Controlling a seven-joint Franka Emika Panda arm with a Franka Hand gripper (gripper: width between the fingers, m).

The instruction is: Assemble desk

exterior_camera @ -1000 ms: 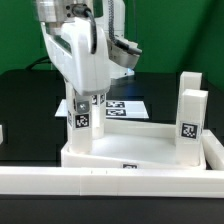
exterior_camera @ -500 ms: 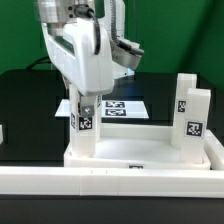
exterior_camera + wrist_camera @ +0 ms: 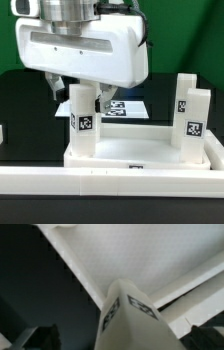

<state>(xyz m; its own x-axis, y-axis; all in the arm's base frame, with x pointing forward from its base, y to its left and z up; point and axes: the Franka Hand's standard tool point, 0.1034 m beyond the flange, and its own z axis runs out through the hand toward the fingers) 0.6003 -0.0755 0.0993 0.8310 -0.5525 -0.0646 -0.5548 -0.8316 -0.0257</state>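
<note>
White plastic leg [image 3: 83,122] stands upright in the tabletop's [image 3: 140,150] corner socket at the exterior view's left. Your gripper [image 3: 80,95] straddles it, fingers spread apart, likely because the leg now stands unaided.

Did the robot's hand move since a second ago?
Yes. The gripper turned and opened, letting go of the leg, which stays standing in the tabletop corner.
</note>
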